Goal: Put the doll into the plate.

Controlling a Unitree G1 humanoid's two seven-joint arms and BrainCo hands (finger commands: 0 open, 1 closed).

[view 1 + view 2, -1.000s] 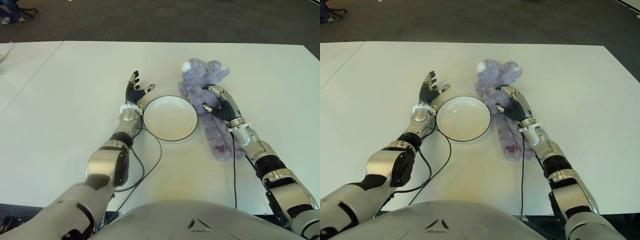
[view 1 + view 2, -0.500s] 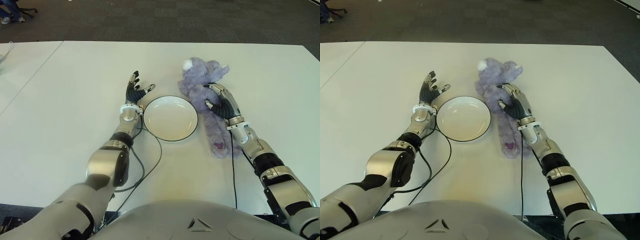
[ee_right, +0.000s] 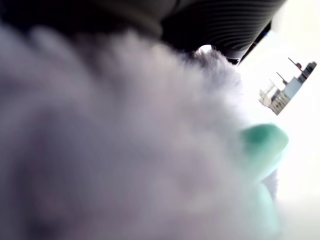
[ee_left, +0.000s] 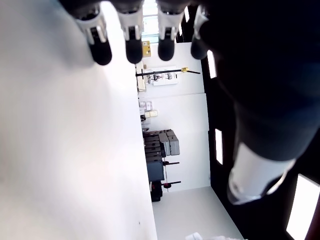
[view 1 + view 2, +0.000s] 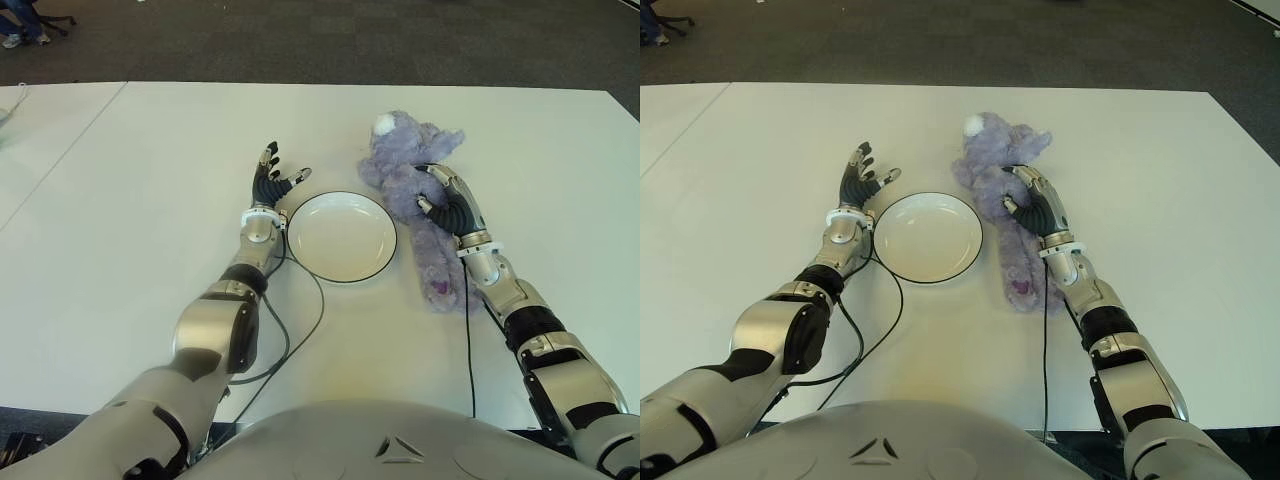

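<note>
Grasp made, transfer not done: right hand (image 5: pixel 447 205) has its fingers curled into the purple doll (image 5: pixel 412 185), which lies on the table (image 5: pixel 120 200) at 3 o'clock of the plate (image 5: pixel 341 236). Plate holds nothing yet; left hand (image 5: pixel 271 184) shows at its 9 o'clock, fingers spread, holding nothing.

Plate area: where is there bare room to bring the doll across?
The plate itself is bare. Crowded spots: its right rim, where the doll lies under the right robot hand, and its left rim, beside the open left robot hand. The table beyond and before the plate is bare.
</note>
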